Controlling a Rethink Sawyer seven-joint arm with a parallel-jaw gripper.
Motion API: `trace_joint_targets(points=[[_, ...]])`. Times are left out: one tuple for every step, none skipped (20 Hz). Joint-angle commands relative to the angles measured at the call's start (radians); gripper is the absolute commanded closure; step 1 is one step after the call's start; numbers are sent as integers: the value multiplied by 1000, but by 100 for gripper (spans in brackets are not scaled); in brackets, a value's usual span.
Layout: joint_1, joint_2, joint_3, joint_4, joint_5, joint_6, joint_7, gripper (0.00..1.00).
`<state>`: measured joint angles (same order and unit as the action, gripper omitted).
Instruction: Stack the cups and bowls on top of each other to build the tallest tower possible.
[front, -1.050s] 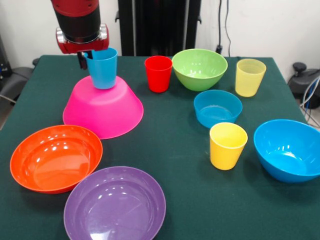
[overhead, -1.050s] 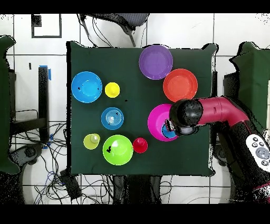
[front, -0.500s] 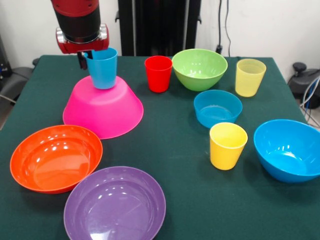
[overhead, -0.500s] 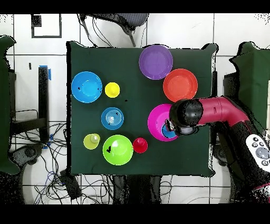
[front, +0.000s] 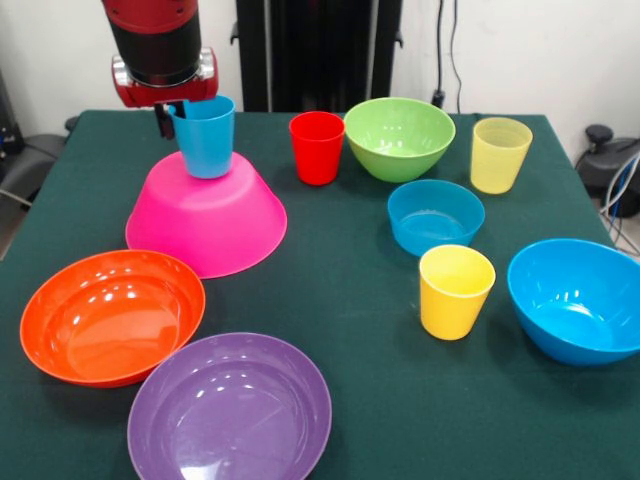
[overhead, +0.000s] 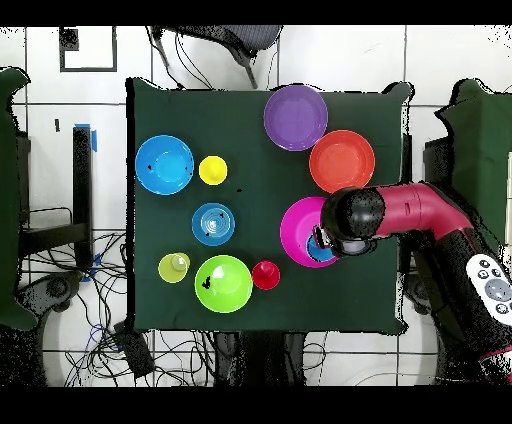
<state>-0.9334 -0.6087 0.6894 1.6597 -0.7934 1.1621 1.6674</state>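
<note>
the sawyer's gripper (front: 178, 118) sits at the rim of the blue cup (front: 206, 137), which stands upright, mouth up, on the flat bottom of the upturned pink bowl (front: 208, 222) at the far left of the table in the front view. one dark finger (front: 164, 122) shows against the outside of the cup's left wall and another seems to dip inside the rim, so the grip looks closed on that wall, though the arm's head hides much of it. the cup's long axis runs straight up, off to the right of the wrist in the front view; any release or lift turns on that vertical line staying over the bowl's small flat base.

the front view gives the stack's height and the cup's upright stance. the overhead view instead shows the arm's head covering most of the cup, only a blue sliver (overhead: 322, 245) peeking out over the pink bowl's right half, with the orange bowl (overhead: 342, 161) just beside it and the purple bowl (overhead: 296, 117) beyond.
</note>
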Motion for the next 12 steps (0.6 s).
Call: trace_joint_targets(points=[[37,22,-45,-36,-84,-10,-186,100],[37,22,-45,-35,-83,-11,-184,100],[37,22,-44,-35,-83,-12,-182,0],[37,22,-44,-35,-83,-12,-184,0],[35,22,-44,-33,-83,-14,-184,0],[35,22,-43,-33,-82,-15,-183,0],[35,22,-43,-33,-81,-15,-183,0],[35,23,-42,-34,-81,-15,-183,0],[35,23,-43,-33,-81,-17,-182,0],[34,23,-42,-33,-80,-20,-180,0],[35,24,-41,-34,-79,-20,-180,0],[34,24,-40,-34,-78,-21,-180,0]])
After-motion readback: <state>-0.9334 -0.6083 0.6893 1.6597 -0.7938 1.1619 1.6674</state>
